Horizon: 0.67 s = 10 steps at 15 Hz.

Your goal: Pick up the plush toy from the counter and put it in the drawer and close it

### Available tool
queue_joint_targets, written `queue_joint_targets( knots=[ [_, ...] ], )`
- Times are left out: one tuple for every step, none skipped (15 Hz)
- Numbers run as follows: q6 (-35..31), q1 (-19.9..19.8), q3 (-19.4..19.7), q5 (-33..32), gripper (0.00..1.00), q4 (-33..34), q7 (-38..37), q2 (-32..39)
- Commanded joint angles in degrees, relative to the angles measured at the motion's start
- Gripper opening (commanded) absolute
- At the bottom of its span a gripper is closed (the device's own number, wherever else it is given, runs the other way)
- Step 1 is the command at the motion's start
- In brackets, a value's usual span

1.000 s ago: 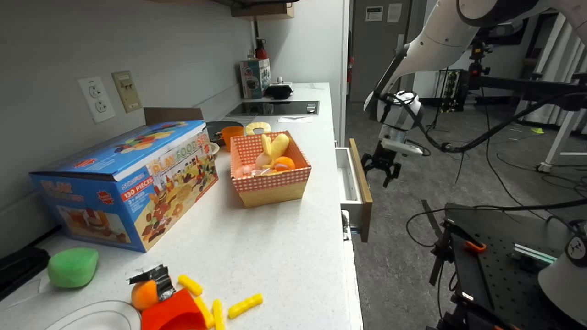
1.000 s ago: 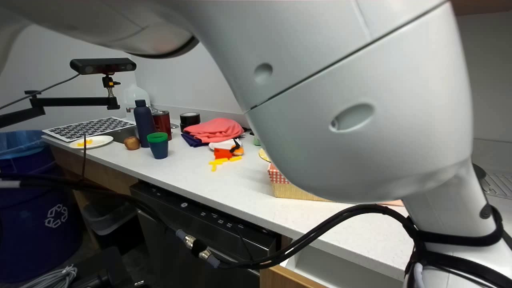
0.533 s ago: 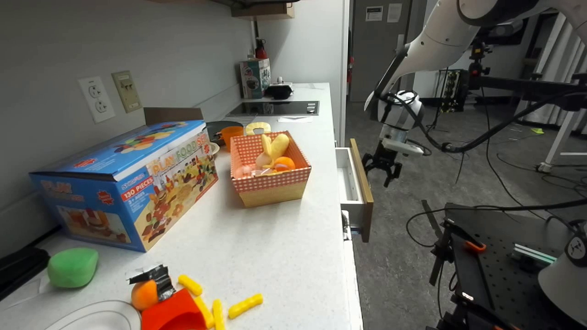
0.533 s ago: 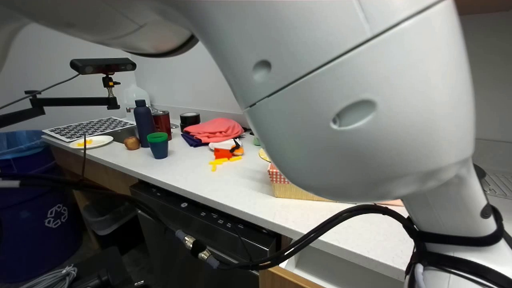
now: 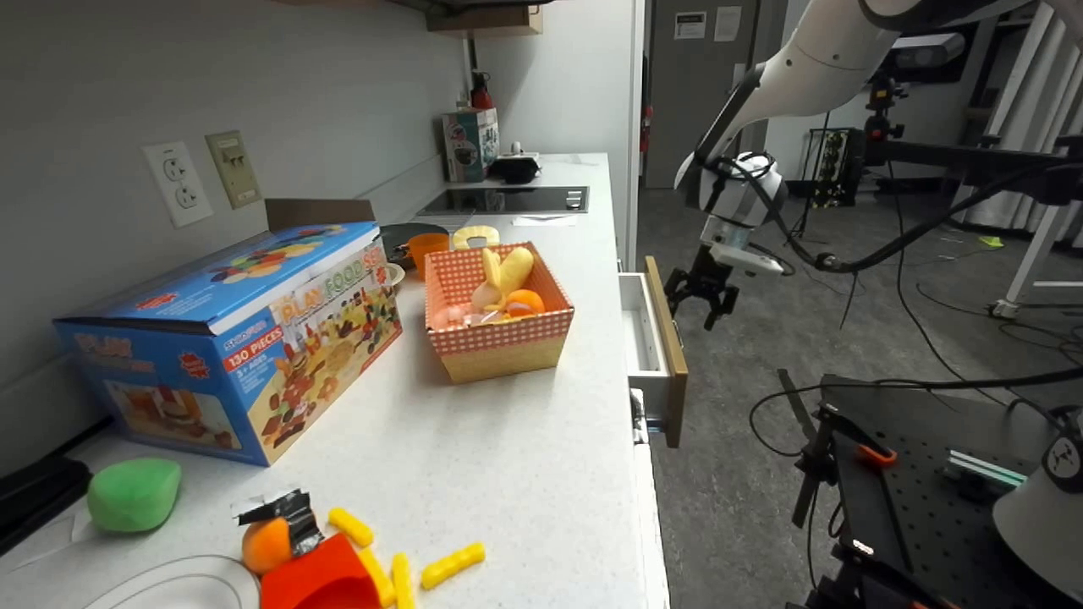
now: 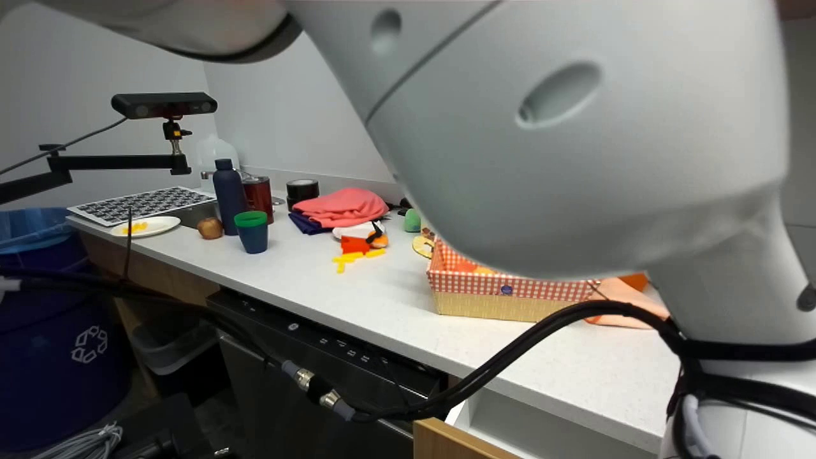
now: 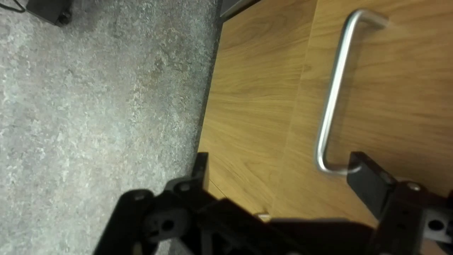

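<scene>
White counter (image 5: pixel 541 474) along a grey wall (image 5: pixel 338 76). Closest in an exterior view, on the counter: part of a white plate (image 5: pixel 195 588), red carton (image 5: pixel 321 579), yellow sticks (image 5: pixel 454 565), orange ball (image 5: pixel 266 544) with black tape (image 5: pixel 292 512), green lump (image 5: pixel 135 495). Farther back, blue play-food box (image 5: pixel 233 338), and just beside it a red-checked basket (image 5: pixel 505 351). Inside the basket, orange piece (image 5: pixel 525 302) and pale yellow lump (image 5: pixel 516 271); plush toy or play food, cannot tell. About level with the basket, below the counter's edge, drawer (image 5: pixel 664 313) pulled out, visible in both exterior views. Just outside its front, black gripper (image 5: pixel 692 317) pointing down at a tilt, with fingers (image 7: pixel 370 182) spread well apart. In the wrist view, overlap of one finger with the end of a metal handle (image 7: pixel 333 95); touching or apart, cannot tell. Farthest off, black cooktop (image 5: pixel 508 201), then grey door (image 5: pixel 702 93)
</scene>
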State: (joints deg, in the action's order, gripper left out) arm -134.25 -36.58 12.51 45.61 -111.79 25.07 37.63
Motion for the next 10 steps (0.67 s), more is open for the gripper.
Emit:
queue_joint_targets(
  knots=[
    [0.21,-1.33,-0.94,-0.49,1.0,0.32,-0.01,-1.2],
    [0.61,-1.75,-0.99,-0.4,1.0,0.52,0.14,-2.09],
    [0.92,-2.0,-1.04,-0.35,1.0,0.53,0.23,-2.65],
    [1.02,-2.08,-1.1,-0.32,1.0,0.53,0.28,-2.82],
    [1.03,-2.08,-1.18,-0.31,1.0,0.5,0.3,-2.8],
    [1.04,-2.07,-1.27,-0.3,1.0,0.48,0.31,-2.74],
    [1.04,-2.06,-1.34,-0.28,1.0,0.45,0.32,-2.71],
    [1.05,-2.05,-1.38,-0.28,1.0,0.45,0.32,-2.7],
    [1.05,-2.05,-1.38,-0.28,1.0,0.44,0.32,-2.7],
    [0.56,-1.63,-0.92,-1.01,1.0,-0.82,0.28,-3.87]
  ],
)
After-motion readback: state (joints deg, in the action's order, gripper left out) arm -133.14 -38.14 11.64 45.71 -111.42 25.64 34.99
